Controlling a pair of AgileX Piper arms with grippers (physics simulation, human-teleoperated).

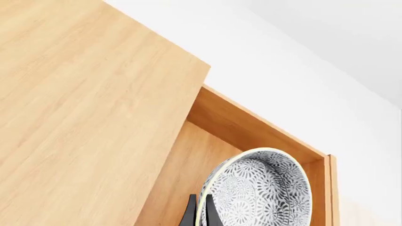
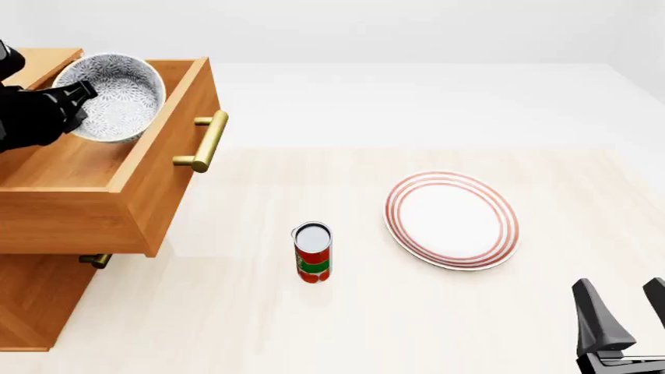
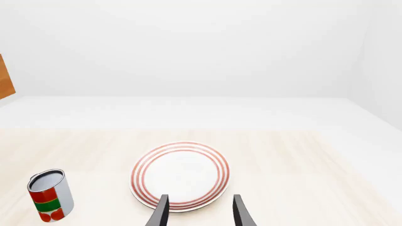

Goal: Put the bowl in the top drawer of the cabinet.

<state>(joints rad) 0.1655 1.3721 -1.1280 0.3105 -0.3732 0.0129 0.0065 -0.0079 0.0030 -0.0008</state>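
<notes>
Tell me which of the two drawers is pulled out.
The top drawer, with the long brass bar handle; the left pincer holds the bowl over it. The lower drawer sits pushed in beneath.

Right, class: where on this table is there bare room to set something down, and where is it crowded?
Bare tabletop lies in front of the tin can, and between the brass bar handle and the red-ringed plate. Crowded: the top drawer, where the left claw holds the bowl, tilted, over its floor.
</notes>
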